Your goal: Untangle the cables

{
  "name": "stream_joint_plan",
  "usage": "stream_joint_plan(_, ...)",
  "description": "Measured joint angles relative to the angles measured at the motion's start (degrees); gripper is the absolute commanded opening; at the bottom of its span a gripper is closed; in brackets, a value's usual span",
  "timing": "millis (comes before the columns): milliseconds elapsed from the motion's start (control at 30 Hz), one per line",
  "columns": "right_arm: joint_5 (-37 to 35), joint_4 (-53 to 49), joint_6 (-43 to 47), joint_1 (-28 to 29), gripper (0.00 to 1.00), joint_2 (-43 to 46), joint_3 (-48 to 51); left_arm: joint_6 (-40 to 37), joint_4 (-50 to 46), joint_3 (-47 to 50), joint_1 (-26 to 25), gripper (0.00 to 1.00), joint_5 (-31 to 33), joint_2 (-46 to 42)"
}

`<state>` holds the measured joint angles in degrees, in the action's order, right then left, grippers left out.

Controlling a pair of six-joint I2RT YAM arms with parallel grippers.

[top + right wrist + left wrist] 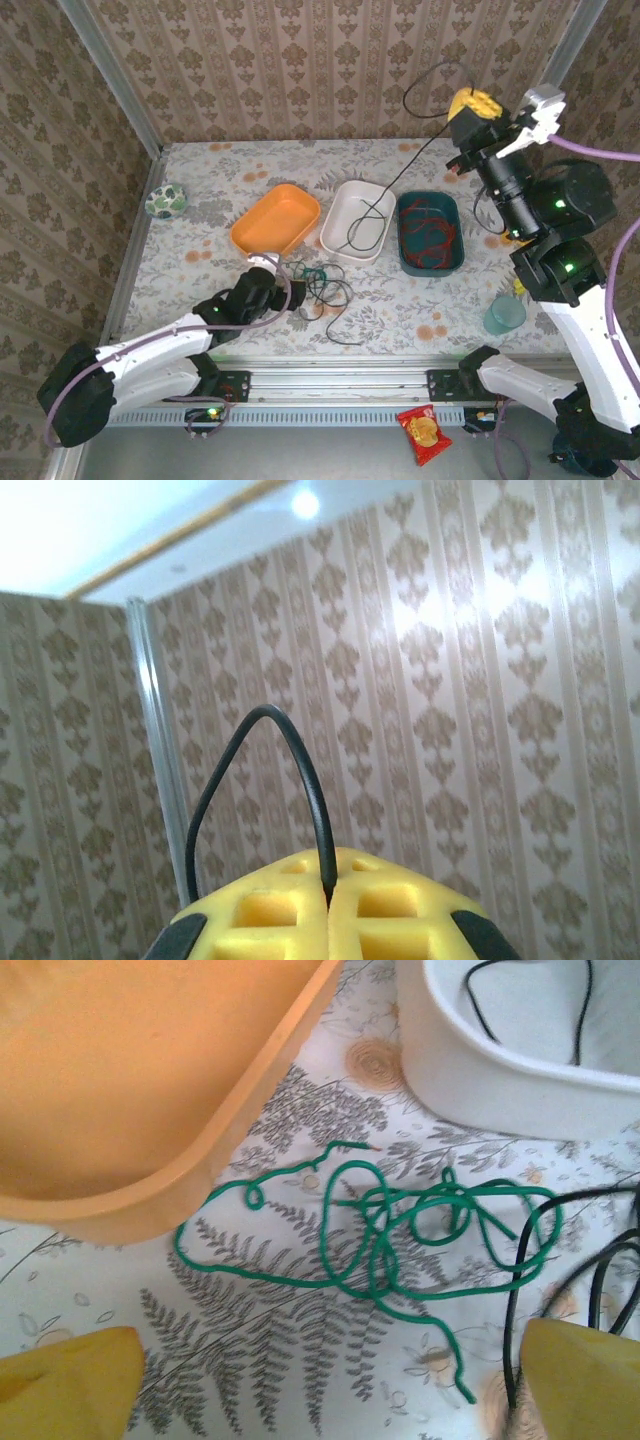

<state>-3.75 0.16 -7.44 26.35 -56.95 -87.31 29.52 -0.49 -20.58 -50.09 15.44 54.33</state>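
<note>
Nearest the arm bases, the left claw (325,1385) sits low over the worktop (200,170), its yellow fingertips (70,1380) spread wide with nothing between them. Just ahead of it lies the green cable (400,1230), looped over itself several times in a loose knot, with one end near the rim of the orange tray (150,1080). Black strands (600,1270) cross the knot's right side, so this heap is the part of the job not yet sorted. Further back three trays stand in a row. The orange one is bare inside, the white tray (340,205) holds a few turns of the black cable (410,168), and the teal tray (430,196) holds a bundled red cable (430,235). From the white tray the black cable climbs to the right claw (472,102), raised high at the far right. Its yellow pads are pressed together on the wire, and a loop stands up above them in the right wrist view. My reading is that red is separated and put away and black is partway through being drawn clear. I cannot tell whether the black strands by the green knot belong to that same wire. Green has yet to be lifted out, probably into the orange tray
</note>
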Motion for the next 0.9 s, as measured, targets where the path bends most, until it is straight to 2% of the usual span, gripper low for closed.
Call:
stream_joint_plan(400, 6.1, 2.5, 0.0, -0.3, 0.0, -9.3, -11.5, -1.7, -0.6, 0.3, 0.0, 0.98, -5.2, 0.6)
stream_joint_plan(667, 9.2, 2.2, 0.0, -0.3, 0.0, -16.2, -23.9, -5.2, 1.6, -5.4, -2.1, 1.0, -13.7, 7.4)
stream_joint_plan(800, 10.1, 1.8, 0.0, -0.3, 0.0, -16.7, -26.4, -7.4, 4.5, -9.9, -2.8, 1.0, -17.7, 10.8)
stream_joint_plan(900, 10.4, 1.0, 0.0, -0.3, 0.0, -16.7, -26.6, -8.9, 5.6, -12.6, -2.8, 0.97, -17.9, 14.7)
